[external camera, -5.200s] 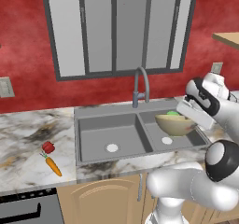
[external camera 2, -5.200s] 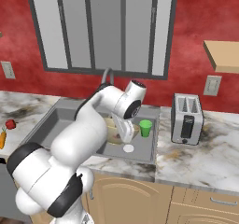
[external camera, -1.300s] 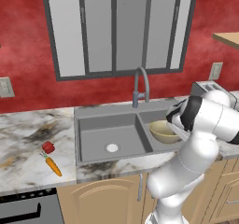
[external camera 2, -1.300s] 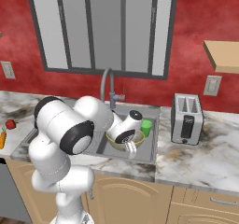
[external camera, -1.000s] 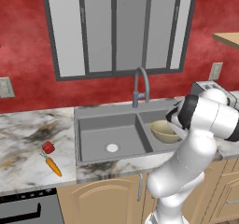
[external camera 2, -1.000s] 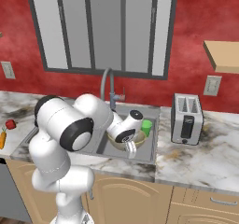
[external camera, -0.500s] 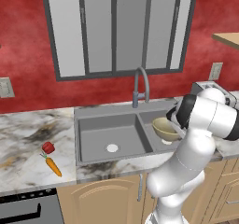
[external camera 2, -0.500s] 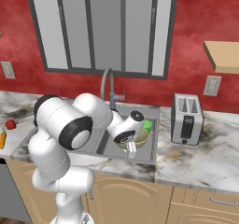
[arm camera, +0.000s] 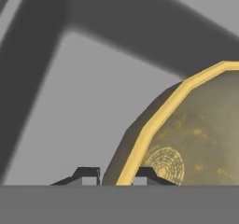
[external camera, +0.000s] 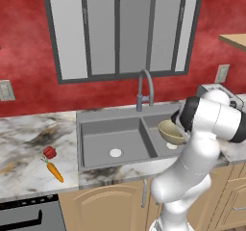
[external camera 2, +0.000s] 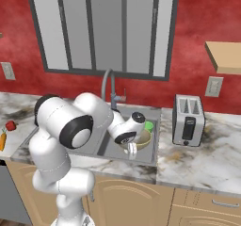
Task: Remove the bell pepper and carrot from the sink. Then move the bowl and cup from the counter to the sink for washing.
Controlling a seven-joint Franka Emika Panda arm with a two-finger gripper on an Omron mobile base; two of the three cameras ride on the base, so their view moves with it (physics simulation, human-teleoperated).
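A: What has the hand got?
B: Its fingers are clamped on the rim of the bowl, one tip inside, one outside, with the bowl tilted in the right basin of the sink.
A: And farther off?
B: The cup shows behind the bowl; the bell pepper and carrot lie on the counter, left of the sink.

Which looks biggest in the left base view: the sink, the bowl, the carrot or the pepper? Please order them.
1. sink
2. bowl, partly hidden by the arm
3. carrot
4. pepper, shorter than the carrot but rounder, so these two are close.
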